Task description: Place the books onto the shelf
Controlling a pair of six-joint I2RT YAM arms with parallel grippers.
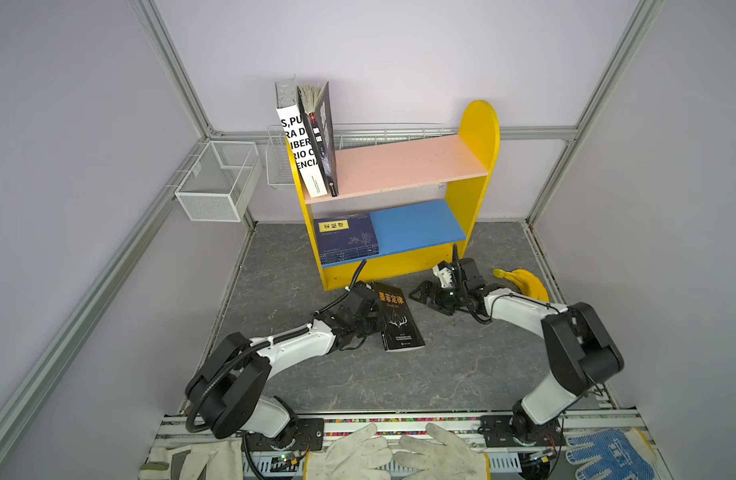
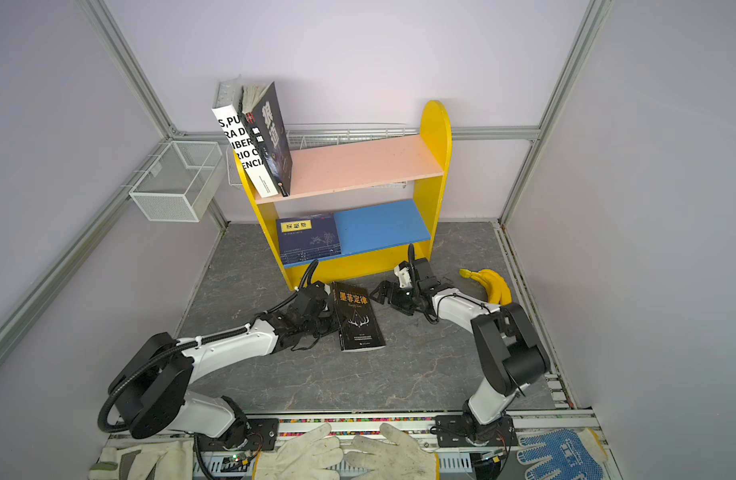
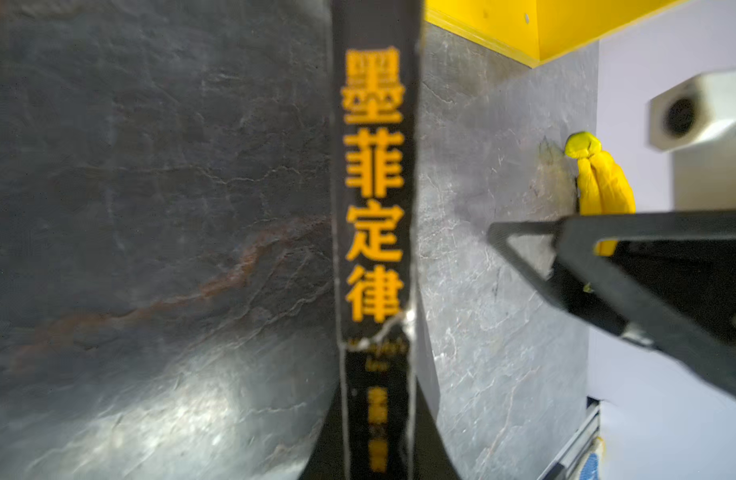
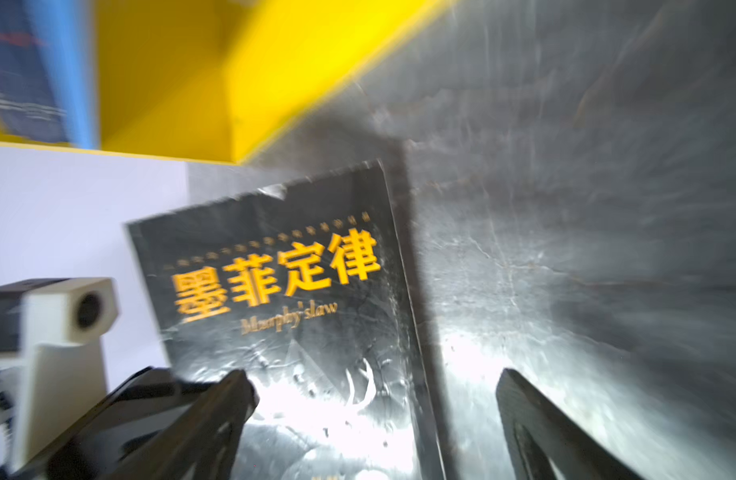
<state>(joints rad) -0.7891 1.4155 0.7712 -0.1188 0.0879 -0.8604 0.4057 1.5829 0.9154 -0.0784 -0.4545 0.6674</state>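
A small two-tier shelf with yellow round-topped side panels (image 1: 478,137) stands at the back of the grey marbled surface (image 1: 441,374). A white paperback with bold black lettering (image 1: 301,153) and a black paperback with splayed pages (image 1: 325,141) lean at the left of its pink upper board, and navy-blue paperbacks (image 1: 347,239) are stacked flat on its blue lower board. Before it lies a black paperback with an orange title (image 1: 397,318), the left claw (image 1: 373,325) at its spine edge and the right claw (image 1: 419,294) spread wide just beside it.

Work cell bounded by pale lilac walls (image 1: 399,50) joined along silver aluminium frame rails (image 1: 170,70); floor (image 1: 441,374) of dark grey veined stone-look sheet with soft glare; a white mesh basket (image 1: 216,183) hangs on the left wall
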